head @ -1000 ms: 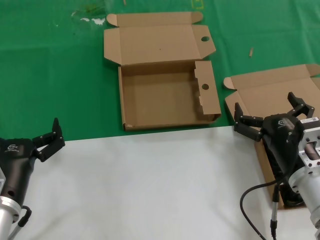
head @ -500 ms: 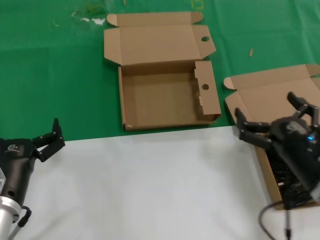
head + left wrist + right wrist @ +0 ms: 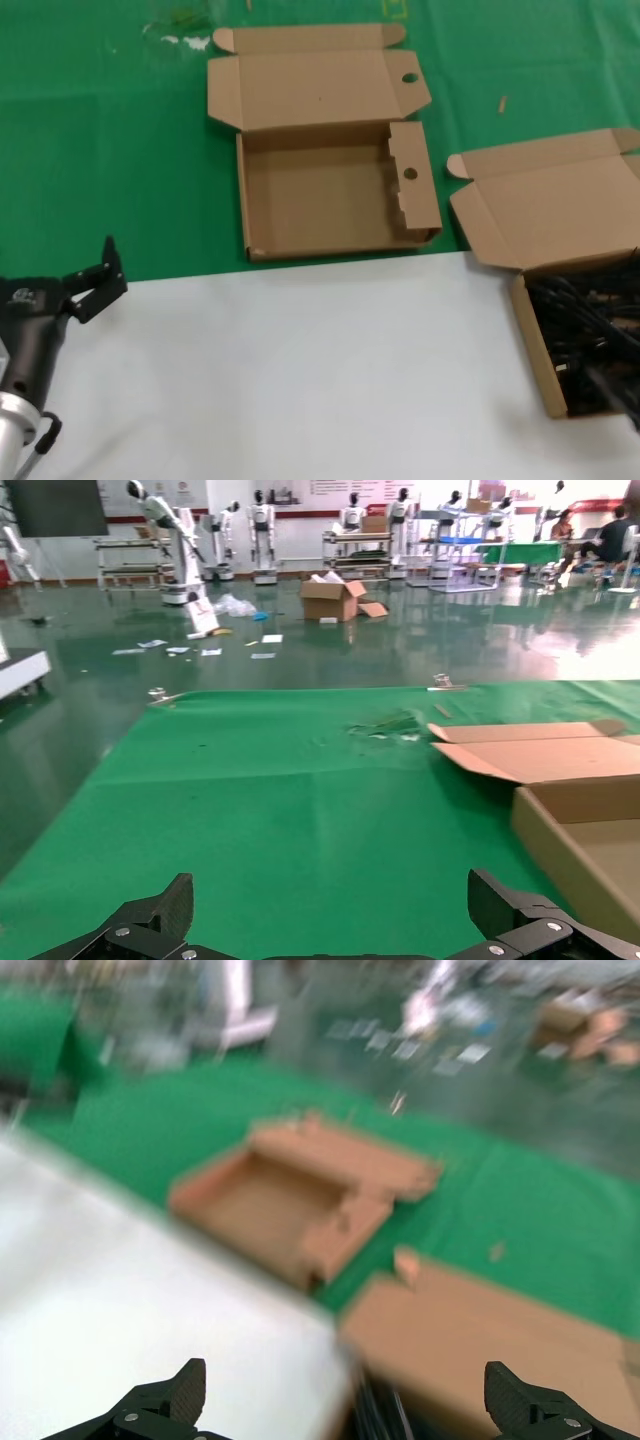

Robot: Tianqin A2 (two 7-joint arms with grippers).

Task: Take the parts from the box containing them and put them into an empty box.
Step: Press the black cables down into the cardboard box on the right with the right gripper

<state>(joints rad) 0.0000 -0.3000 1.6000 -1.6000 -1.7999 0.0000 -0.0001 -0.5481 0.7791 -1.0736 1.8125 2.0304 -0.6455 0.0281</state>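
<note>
Black power cords [image 3: 580, 330] lie coiled in the plain brown box [image 3: 528, 340] at the right edge, its flap lid [image 3: 550, 210] folded back. The empty box [image 3: 320, 200], with round holes in a lid ear and a side flap, stands open at the middle back. My left gripper [image 3: 98, 280] is open and empty at the near left, over the white sheet's edge. My right gripper [image 3: 343, 1385] does not show in the head view. In its wrist view it is open and empty, above the cords [image 3: 400, 1420], with the holed box [image 3: 270, 1200] beyond.
A white sheet [image 3: 300, 370] covers the near part of the table and a green cloth [image 3: 100, 150] covers the far part. The left wrist view shows the holed box [image 3: 580, 820] to one side across open green cloth [image 3: 300, 780].
My right arm has swung off the right edge of the head view, uncovering the cords in the plain box. My left arm has not moved.
</note>
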